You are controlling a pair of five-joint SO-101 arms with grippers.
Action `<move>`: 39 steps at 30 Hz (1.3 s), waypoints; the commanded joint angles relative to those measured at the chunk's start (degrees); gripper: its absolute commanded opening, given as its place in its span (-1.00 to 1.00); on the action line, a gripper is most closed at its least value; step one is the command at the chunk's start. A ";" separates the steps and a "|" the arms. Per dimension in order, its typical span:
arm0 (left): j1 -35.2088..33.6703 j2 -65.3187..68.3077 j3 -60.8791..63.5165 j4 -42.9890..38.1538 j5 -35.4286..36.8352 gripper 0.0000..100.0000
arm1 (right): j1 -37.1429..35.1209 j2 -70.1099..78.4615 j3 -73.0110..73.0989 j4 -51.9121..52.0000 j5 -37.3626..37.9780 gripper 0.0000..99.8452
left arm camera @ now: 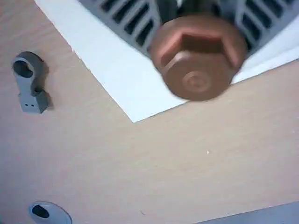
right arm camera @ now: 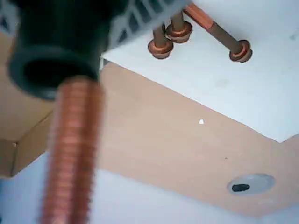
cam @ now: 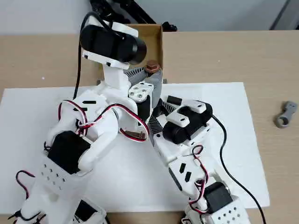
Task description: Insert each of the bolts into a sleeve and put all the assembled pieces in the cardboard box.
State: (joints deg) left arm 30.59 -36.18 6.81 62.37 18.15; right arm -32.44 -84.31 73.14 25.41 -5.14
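Cardboard box (cam: 154, 42) behind the sheet (cam: 224, 107), bracket (cam: 285, 114) on the table (cam: 261, 56) right of it.

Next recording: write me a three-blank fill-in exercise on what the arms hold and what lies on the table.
1. The copper-coloured hex-head bolt sits in the ____ arm's gripper.
2. The ____ cylindrical sleeve has a threaded copper shaft at its rim.
3. On the white paper sheet, ____ loose copper bolts lie together.
Missing words: left; black; three.
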 commanded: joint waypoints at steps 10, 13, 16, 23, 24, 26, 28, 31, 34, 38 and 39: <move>0.35 -1.05 4.00 -7.12 0.44 -0.99 | -0.66 -1.01 -0.79 -0.13 -0.62 -0.99; 0.18 -1.14 4.35 -6.86 0.35 -0.99 | -0.66 -1.01 -0.79 -0.04 -0.62 -0.99; 0.09 -1.49 6.46 -6.95 0.09 -0.99 | -0.66 -1.01 -0.79 -0.04 -0.70 -0.99; 0.09 -1.58 12.35 -7.74 0.26 -0.99 | -0.66 -1.01 -0.79 0.13 -0.70 -0.99; 0.09 -1.58 12.62 -7.65 0.26 -0.99 | -0.66 -1.01 -0.79 0.13 -0.70 -0.99; 0.09 -1.67 12.70 -7.47 0.26 -0.99 | -0.66 -1.01 -0.79 0.13 -0.70 -0.99; 0.09 -1.67 12.53 -7.47 0.18 -0.99 | -0.66 -1.01 -0.79 0.13 -0.70 -0.99; 0.09 -1.67 12.35 -6.15 0.09 -0.99 | -0.57 -1.01 -0.79 0.13 -0.70 -0.99; 0.09 -1.67 12.09 -4.66 -0.44 -0.97 | -0.48 -1.01 -0.79 0.13 -0.70 -0.99; 0.09 -1.67 8.84 1.05 -1.32 -0.78 | -0.48 -1.01 -0.79 0.22 -0.70 -0.99; 0.09 -1.67 8.13 2.11 -1.32 -0.73 | -0.48 -1.01 -0.79 0.22 -0.70 -0.99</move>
State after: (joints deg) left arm 30.77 -37.05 18.42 61.85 17.27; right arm -32.44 -84.22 73.49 25.58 -5.32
